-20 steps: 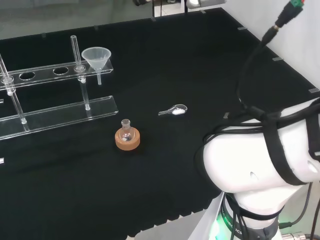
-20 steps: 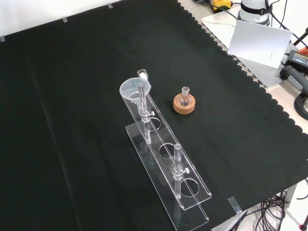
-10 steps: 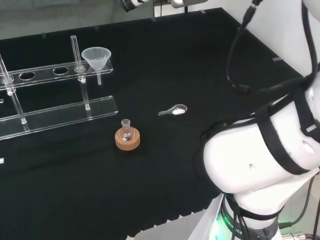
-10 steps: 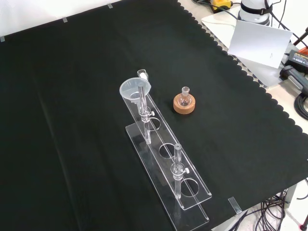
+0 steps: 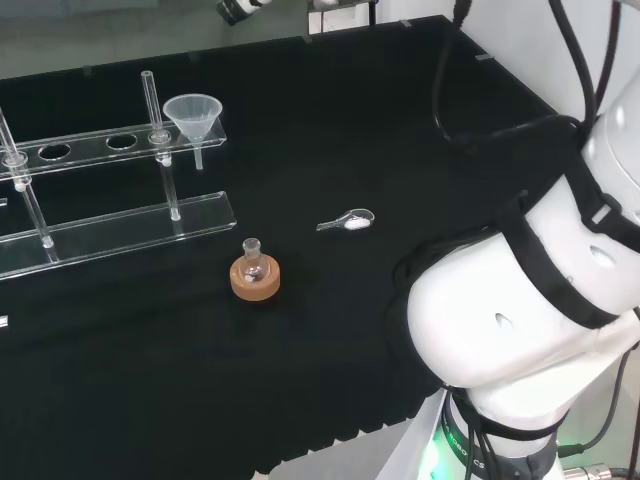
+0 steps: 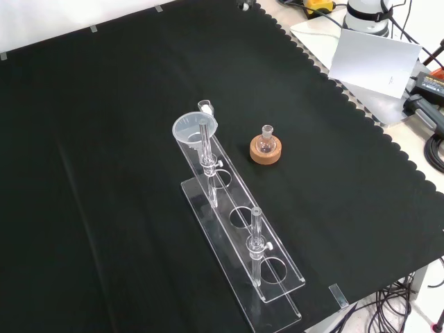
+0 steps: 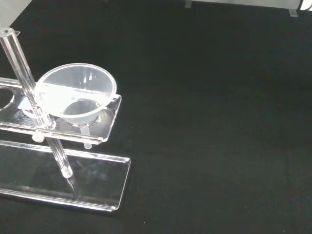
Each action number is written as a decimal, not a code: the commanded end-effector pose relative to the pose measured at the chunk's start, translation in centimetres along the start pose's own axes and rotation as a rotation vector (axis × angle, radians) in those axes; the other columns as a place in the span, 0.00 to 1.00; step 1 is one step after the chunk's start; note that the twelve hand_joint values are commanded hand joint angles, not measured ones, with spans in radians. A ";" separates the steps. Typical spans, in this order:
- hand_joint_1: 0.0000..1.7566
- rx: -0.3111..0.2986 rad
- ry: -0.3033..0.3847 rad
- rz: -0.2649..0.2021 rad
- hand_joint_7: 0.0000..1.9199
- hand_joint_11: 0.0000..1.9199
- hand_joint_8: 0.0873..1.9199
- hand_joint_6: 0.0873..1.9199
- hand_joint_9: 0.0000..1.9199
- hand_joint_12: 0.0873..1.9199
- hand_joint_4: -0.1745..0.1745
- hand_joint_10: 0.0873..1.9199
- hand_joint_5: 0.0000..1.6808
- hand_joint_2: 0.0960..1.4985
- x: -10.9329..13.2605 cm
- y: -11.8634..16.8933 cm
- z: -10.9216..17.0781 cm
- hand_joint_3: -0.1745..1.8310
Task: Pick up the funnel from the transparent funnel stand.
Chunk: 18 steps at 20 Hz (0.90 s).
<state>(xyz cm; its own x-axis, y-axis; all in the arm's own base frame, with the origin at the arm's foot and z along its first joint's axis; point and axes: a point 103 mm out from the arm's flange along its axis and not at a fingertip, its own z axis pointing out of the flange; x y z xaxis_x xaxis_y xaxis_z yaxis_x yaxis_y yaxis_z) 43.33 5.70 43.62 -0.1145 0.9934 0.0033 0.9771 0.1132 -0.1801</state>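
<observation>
Nearest to my base in the head view, my own big white link point(image 5: 520, 310) stands at the right with black cables over it. I cannot tell if my hand is apart or together.

A little farther on the black cloth point(image 5: 330, 370) stands a small round flask point(image 5: 252, 262) on a cork ring point(image 5: 254, 279), upright. To its right in the head view, well apart from it, a small clear spoon point(image 5: 347, 221) lies flat on the cloth with something white in its bowl.

Behind the flask in the head view is the transparent funnel stand point(image 5: 120, 225). It has a flat base plate, an upper shelf with round holes and 2 upright clear rods. In the front view the stand point(image 6: 239, 243) runs from the middle toward the lower right, with the flask just beside it at the right.

The funnel point(image 5: 193, 118) sits in the hole at the right end of the upper shelf in the head view, upright, with its stem hanging down through the shelf. In the wrist view the funnel point(image 7: 77, 93) is close, with its wide mouth open upward, and 1 rod point(image 7: 34, 102) passes just beside its rim.
</observation>
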 end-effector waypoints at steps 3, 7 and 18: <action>0.25 0.063 -0.039 -0.074 0.16 0.00 0.24 0.00 0.00 0.29 0.56 0.34 0.15 0.41 2.3 2.7 0.7 0.11; 0.25 0.090 -0.062 -0.086 0.16 0.00 0.24 0.00 0.00 0.29 0.53 0.35 0.15 0.40 3.1 3.5 1.2 0.11; 0.24 0.198 -0.124 -0.106 0.12 0.00 0.23 0.00 0.00 0.17 0.42 0.31 0.08 0.38 4.6 6.3 3.8 0.09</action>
<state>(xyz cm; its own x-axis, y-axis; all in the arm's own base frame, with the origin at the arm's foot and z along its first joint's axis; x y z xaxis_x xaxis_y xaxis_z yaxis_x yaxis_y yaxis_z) 47.65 9.90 40.16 -0.2226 0.9735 -0.0525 0.9250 0.1939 -0.3269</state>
